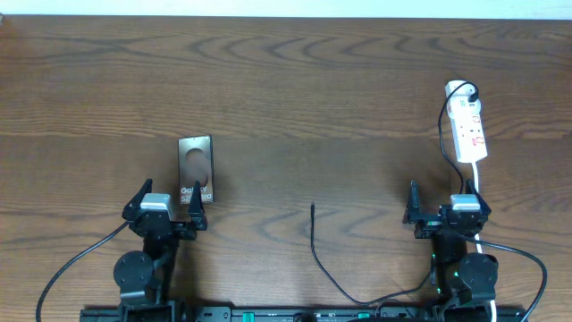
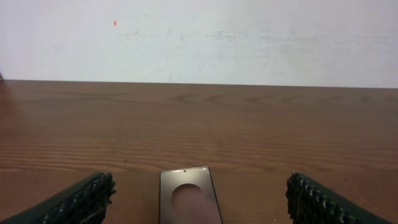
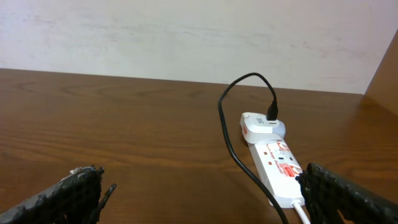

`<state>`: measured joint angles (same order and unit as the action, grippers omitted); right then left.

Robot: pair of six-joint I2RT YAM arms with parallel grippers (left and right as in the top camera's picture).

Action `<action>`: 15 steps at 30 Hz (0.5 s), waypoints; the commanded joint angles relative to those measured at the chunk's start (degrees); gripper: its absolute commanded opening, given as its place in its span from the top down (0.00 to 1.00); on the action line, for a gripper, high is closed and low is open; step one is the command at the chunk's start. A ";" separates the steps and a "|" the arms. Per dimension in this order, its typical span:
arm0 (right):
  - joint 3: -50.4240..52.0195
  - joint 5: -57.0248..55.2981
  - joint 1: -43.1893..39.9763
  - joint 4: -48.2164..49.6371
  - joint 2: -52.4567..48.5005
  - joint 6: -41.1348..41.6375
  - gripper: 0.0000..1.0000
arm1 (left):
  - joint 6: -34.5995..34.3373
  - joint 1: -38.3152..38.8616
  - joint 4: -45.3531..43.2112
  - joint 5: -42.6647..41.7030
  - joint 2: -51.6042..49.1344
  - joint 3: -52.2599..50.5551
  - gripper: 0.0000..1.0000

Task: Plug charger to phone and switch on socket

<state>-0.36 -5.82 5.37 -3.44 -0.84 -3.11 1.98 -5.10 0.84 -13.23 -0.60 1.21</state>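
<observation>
While the overhead view shows my left gripper (image 1: 168, 207) and right gripper (image 1: 447, 213) spread wide and empty along the lower edge, the wrist views add detail. The left wrist view shows the phone (image 2: 188, 196) box lying flat at bottom centre, between my open jaws. The right wrist view shows the socket (image 3: 280, 168) at lower right, carrying a white adapter (image 3: 261, 126) with the charger (image 3: 227, 124) plugged in. Only the overhead view shows the cable's loose tip, at centre.

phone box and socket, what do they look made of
Phone box: dark brown-grey slab, smooth with a faint sheen, probably printed card. Socket: white moulded plastic, slightly glossy, judging by its rounded edges and the red switch marks.
</observation>
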 commanded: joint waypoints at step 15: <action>0.04 -0.46 -0.46 -0.20 0.46 0.94 0.01 | -3.61 -0.20 1.92 -1.75 -6.01 4.85 0.09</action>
<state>-0.38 -5.82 5.37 -3.44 -0.84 -3.11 -0.86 -5.10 2.55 -13.74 -3.66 2.50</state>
